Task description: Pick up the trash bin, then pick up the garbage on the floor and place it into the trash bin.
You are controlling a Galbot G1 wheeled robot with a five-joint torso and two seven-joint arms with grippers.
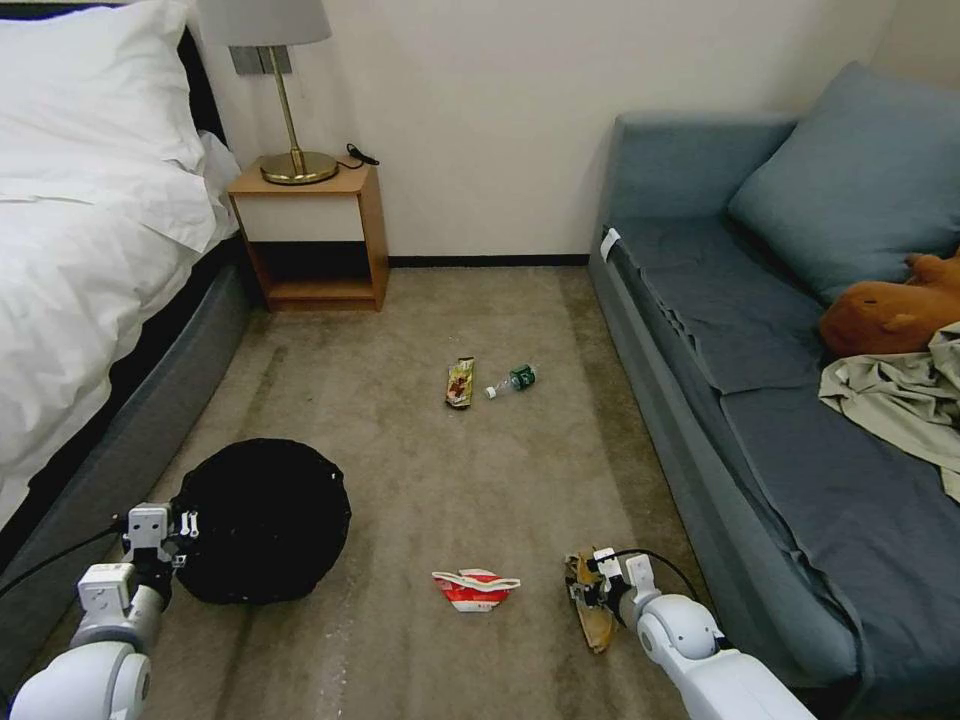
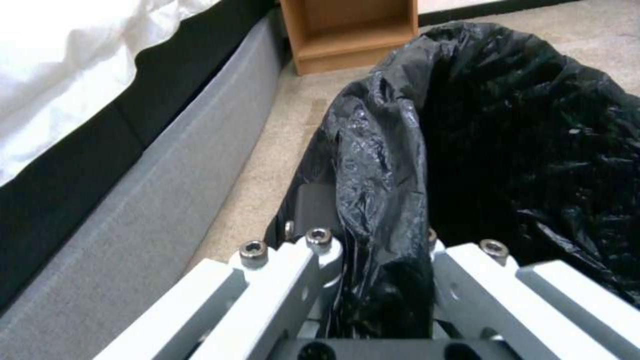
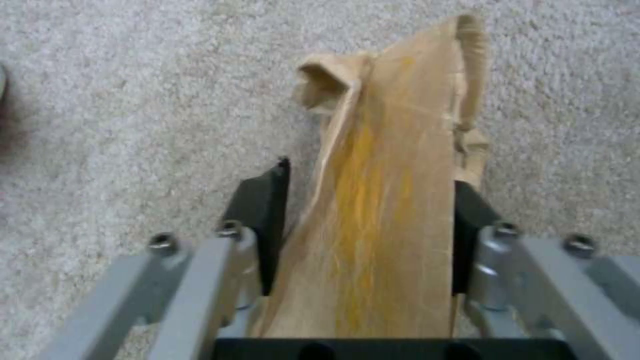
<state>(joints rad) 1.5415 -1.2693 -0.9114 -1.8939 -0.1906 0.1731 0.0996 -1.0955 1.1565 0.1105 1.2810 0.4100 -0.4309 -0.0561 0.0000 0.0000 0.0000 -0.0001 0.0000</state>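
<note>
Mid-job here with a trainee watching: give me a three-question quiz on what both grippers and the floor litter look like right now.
1. True or false: the left gripper is clamped on the trash bin rim.
2. What lies between the right gripper pads?
A. green-labelled bottle
B. tan paper scrap
C. red-and-white carton
3. Fill in: the snack wrapper lies on the carpet beside the ____.

Key: 1 true; 2 B; 3 bottle.

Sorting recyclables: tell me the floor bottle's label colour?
Green, on the clear bottle; the head view shows it best.
</note>
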